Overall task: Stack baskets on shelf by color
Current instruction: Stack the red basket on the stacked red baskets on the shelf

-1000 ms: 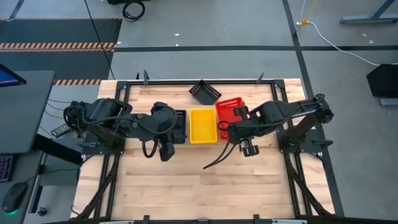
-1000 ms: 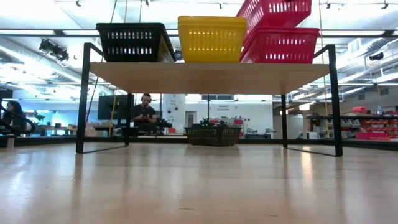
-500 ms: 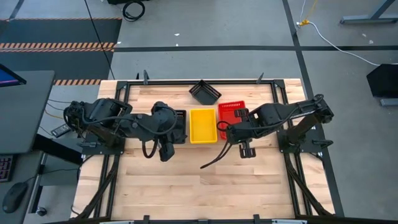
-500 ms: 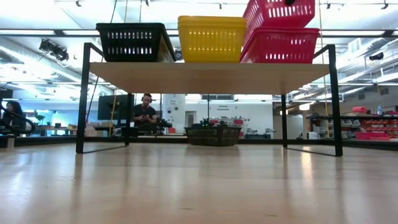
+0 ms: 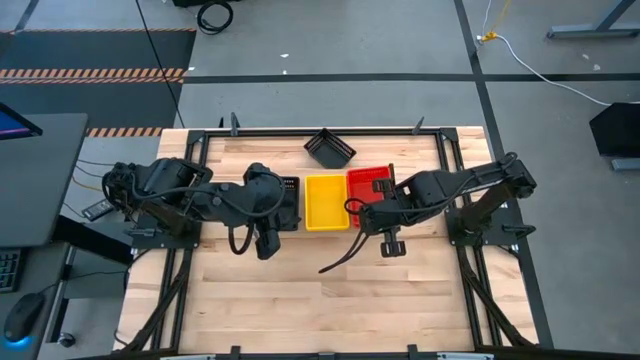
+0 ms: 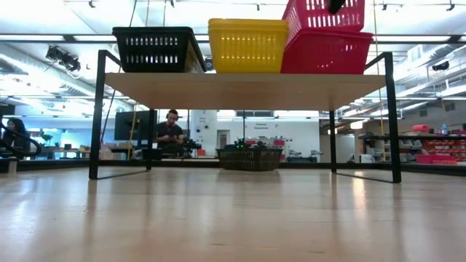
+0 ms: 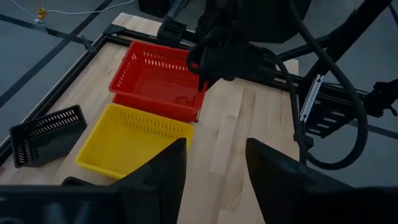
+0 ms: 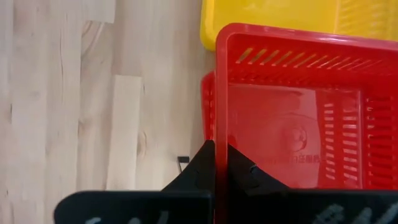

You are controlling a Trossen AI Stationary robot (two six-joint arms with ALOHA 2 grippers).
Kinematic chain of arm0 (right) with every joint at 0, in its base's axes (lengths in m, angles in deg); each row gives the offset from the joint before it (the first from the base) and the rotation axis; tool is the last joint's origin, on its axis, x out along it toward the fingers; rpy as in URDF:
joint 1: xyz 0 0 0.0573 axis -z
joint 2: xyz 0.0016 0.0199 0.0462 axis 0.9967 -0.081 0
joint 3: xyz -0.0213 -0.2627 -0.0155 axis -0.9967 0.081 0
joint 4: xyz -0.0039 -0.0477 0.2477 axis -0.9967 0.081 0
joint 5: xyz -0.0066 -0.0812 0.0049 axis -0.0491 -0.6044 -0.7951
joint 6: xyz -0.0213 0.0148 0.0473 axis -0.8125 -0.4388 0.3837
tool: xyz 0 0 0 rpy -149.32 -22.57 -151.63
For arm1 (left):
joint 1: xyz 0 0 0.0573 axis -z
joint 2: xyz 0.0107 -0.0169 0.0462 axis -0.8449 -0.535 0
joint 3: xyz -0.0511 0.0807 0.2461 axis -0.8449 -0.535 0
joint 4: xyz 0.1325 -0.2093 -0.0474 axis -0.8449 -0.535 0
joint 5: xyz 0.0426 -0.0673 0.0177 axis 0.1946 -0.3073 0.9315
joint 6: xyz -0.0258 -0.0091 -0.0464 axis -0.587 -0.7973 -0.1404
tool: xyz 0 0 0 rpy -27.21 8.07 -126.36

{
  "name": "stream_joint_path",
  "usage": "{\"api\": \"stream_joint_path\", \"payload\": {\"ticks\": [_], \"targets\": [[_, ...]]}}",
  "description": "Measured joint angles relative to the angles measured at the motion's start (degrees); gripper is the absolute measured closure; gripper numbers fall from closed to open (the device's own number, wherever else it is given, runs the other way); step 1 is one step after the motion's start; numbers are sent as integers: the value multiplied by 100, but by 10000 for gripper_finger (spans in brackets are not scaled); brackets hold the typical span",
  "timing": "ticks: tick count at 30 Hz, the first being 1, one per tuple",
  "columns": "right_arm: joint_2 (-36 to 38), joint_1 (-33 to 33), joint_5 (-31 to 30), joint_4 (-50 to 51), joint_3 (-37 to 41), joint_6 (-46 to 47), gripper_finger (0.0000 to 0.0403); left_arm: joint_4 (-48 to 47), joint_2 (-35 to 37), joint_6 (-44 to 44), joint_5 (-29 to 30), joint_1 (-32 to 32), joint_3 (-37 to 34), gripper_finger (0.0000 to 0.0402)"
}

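Observation:
On the shelf [image 6: 247, 87] stand a black basket [image 6: 156, 47] at the left, a yellow basket [image 5: 326, 202] in the middle and a red basket [image 6: 328, 57] at the right. A second red basket [image 8: 292, 124] sits nested in that lower one, slightly tilted, with my right gripper [image 8: 217, 158] shut on it. My left gripper [image 7: 214, 180] hangs open and empty above the shelf's left end. Another black basket [image 5: 330, 147] stands upright on the table behind the shelf. My right gripper pinches the upper red basket's near wall at its rim [image 8: 219, 134], one finger inside the basket and one outside. The fingers come from above, pointing steeply down. The basket rests inside the lower red basket [image 8: 207, 106], its top edge a little tilted.
Black frame rails [image 5: 300, 131] run along the table's edges. The wooden tabletop [image 5: 320, 300] lies bare in front of the shelf. Beyond the table, in the low view, a person [image 6: 171, 131] sits in the room.
My right gripper has sunk with the upper red basket. The basket, earlier strongly tilted with one end high, has come down into the lower red basket and now lies nearly level and lined up with it.

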Motion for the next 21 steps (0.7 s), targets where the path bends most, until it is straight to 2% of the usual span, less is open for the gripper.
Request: {"api": "stream_joint_path", "payload": {"ticks": [21], "targets": [[-2, 8, -77, -460, 46, 9, 385, 5, 0, -46, 0, 4, 0, 230]]}}
